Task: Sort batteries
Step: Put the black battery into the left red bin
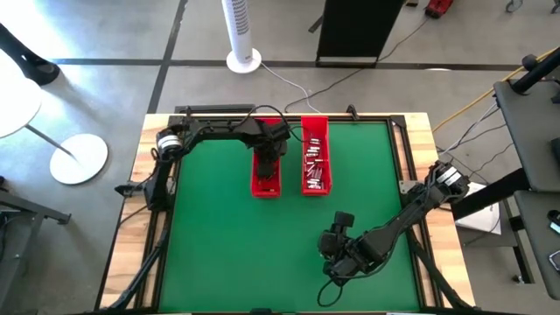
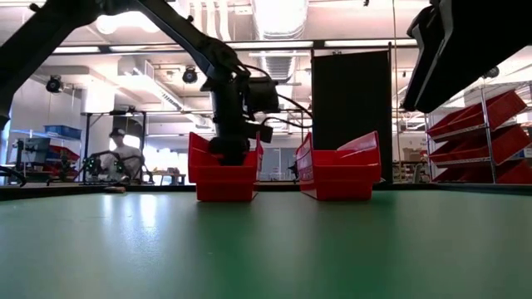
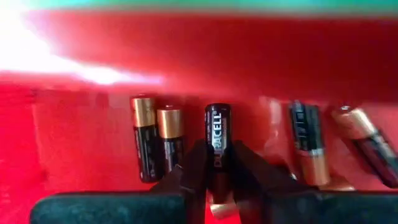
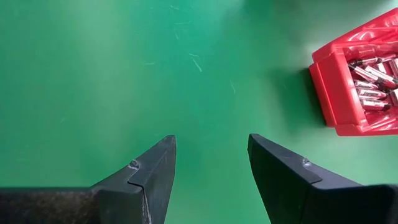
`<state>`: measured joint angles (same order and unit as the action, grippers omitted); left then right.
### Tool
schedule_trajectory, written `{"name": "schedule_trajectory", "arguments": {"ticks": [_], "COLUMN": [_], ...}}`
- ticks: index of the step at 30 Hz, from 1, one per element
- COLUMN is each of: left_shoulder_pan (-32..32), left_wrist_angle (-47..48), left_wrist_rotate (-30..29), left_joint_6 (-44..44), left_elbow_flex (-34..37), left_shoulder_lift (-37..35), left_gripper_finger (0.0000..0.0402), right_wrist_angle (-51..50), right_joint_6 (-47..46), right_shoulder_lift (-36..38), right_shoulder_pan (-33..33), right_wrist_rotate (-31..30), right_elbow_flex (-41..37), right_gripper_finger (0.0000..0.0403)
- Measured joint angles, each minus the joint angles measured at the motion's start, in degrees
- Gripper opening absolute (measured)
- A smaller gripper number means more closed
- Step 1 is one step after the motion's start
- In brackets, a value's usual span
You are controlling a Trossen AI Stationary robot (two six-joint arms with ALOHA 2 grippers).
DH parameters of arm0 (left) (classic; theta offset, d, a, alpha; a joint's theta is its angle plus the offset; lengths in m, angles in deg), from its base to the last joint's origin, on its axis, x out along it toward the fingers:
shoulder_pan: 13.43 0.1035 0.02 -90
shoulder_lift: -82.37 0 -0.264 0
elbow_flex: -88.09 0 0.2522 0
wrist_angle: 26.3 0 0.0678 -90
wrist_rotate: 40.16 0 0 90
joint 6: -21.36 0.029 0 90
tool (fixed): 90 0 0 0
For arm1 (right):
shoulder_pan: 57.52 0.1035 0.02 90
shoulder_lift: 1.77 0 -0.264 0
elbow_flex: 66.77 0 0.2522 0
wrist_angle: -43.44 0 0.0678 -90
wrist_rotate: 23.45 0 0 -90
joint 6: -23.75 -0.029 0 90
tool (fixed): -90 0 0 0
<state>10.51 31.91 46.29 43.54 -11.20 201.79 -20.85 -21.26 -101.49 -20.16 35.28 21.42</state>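
Two long red trays stand side by side at the table's far middle. My left gripper (image 1: 267,162) reaches down into the left tray (image 1: 266,185), shut on a black-and-copper battery (image 3: 217,130). Several more black-and-copper batteries (image 3: 155,134) lie flat on that tray's floor. The right tray (image 1: 316,157) holds several silvery batteries (image 4: 372,79). My right gripper (image 4: 211,162) hangs open over the bare green mat near the front right, with nothing between its fingers. My left gripper pinches the battery's copper half (image 3: 217,163) between its two fingers (image 3: 191,168). The fingers come steeply from above and cross the nearly flat battery, whose black end (image 3: 217,115) sticks out to one side of them. Whether that end touches the floor I cannot tell.
The green mat (image 1: 245,254) spreads wide in front of the trays. A wooden border with dark rails (image 1: 411,157) frames the table. In the low view the left tray (image 2: 224,178) and right tray (image 2: 337,174) stand a little apart.
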Motion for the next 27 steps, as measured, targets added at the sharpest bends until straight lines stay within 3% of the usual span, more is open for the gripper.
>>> {"name": "schedule_trajectory", "arguments": {"ticks": [14,27], "left_shoulder_pan": [0.07,0.09], "left_wrist_angle": [-0.55,-0.92], "left_wrist_rotate": [0.10,-0.12], "left_joint_6": [-1.09,-3.84], "left_elbow_flex": [-2.02,-2.02], "left_shoulder_lift": [1.79,1.84], "left_gripper_finger": [0.0039,0.0127], "right_wrist_angle": [0.02,0.04], "right_joint_6": [-0.61,-1.69], "right_shoulder_lift": [0.02,0.02], "right_shoulder_pan": [-0.02,-0.02], "right_wrist_rotate": [0.04,0.15], "right_elbow_flex": [-0.02,-0.02], "right_gripper_finger": [0.0194,0.0194]}}
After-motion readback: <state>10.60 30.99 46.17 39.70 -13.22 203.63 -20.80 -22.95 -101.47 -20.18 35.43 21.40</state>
